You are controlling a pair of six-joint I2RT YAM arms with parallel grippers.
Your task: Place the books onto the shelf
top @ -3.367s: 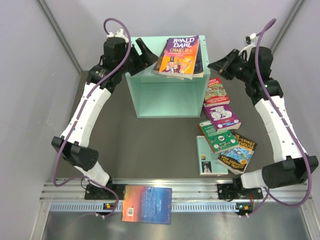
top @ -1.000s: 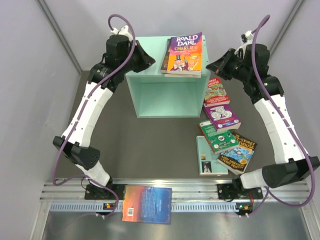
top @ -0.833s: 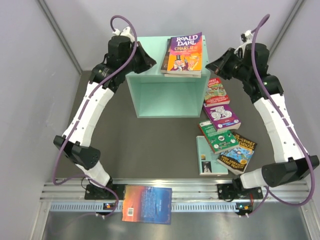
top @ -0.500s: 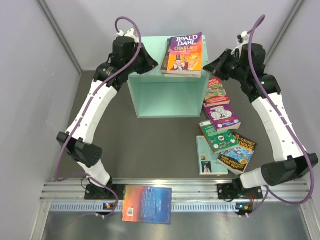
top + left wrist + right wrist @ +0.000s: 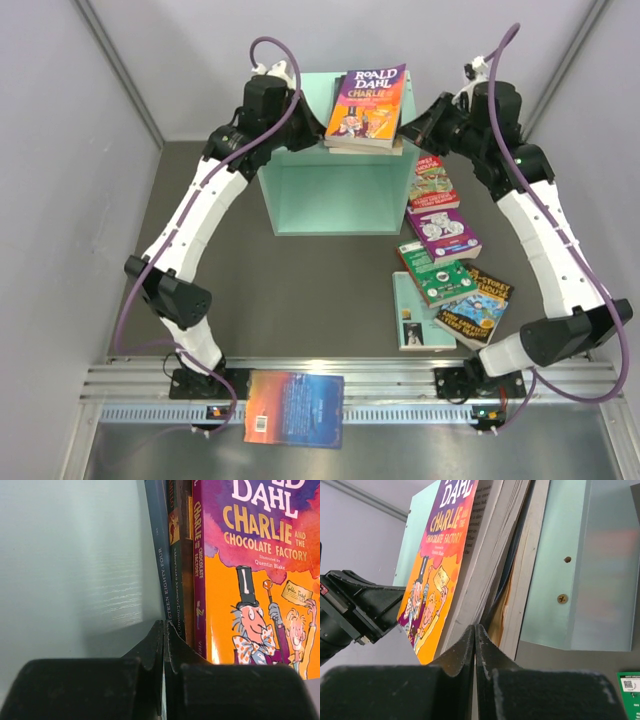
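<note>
Both hands are clenched: left hand (image 5: 164,626) at the spines of the stack (image 5: 366,100), right hand (image 5: 474,628) at its pages, atop the shelf (image 5: 335,228). Press inward evenly and low, squaring it without tipping.

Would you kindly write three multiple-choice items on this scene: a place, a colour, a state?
1. Where does the Charlie and the Chocolate Factory book lie? A on the floor; B on a stack atop the shelf; C in a drawer.
2. The shelf's colour? A mint green; B yellow; C black.
3. The left pincer and right pincer are? A both open; B both shut; C one open.
Answers: B, it tops that stack; A, its panels are mint green; B, both wrist views show them closed.
</note>
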